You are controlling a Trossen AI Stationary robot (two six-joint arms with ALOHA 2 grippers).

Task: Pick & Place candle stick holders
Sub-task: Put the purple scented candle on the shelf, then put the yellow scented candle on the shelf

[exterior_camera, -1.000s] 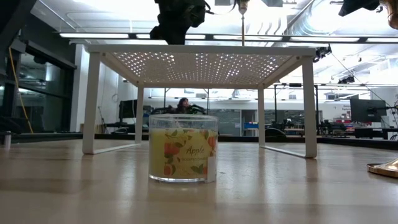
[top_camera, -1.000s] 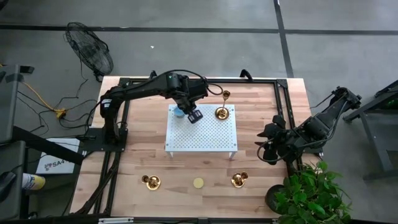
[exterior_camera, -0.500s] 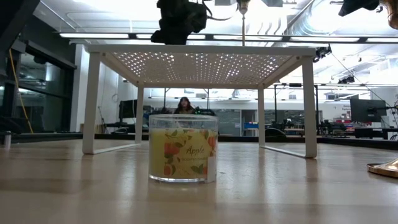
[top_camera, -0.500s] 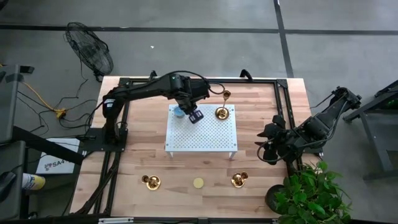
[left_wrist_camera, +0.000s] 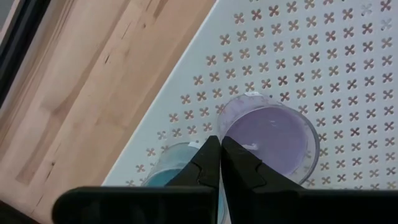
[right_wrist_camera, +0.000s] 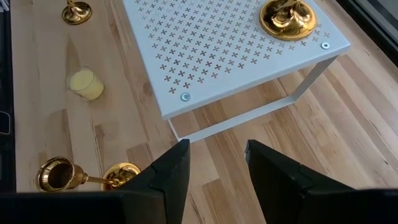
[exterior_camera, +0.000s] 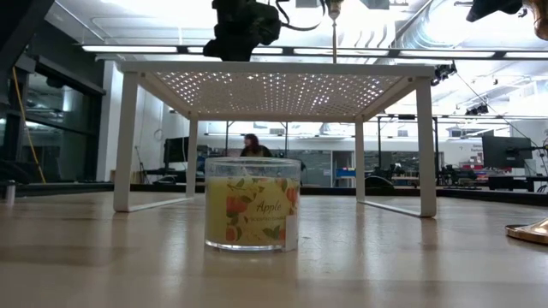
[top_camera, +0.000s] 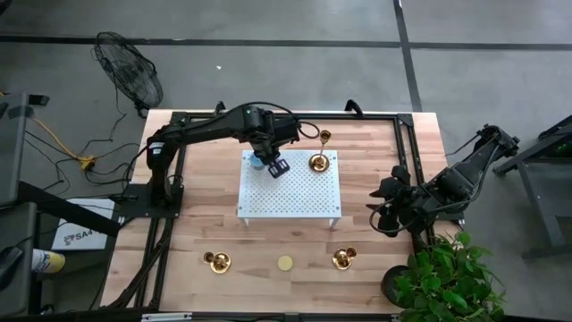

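On the white perforated stand (top_camera: 290, 183), at its far right corner, one shiny brass candle stick holder (top_camera: 319, 161) stands upright on a round flared base with a thin stem and small cup top; two more holders (top_camera: 217, 260) (top_camera: 344, 258) lie on the wooden table (top_camera: 375, 143) near its front edge, a yellow candle (top_camera: 284, 262) between them. The left gripper (top_camera: 278, 167) hovers over the stand's far left corner with jaws pressed together, holding nothing, above a purple candle (left_wrist_camera: 273, 135) and a blue candle (left_wrist_camera: 171, 168). The right gripper (right_wrist_camera: 214, 163) waits at the table's right side, jaws apart and empty.
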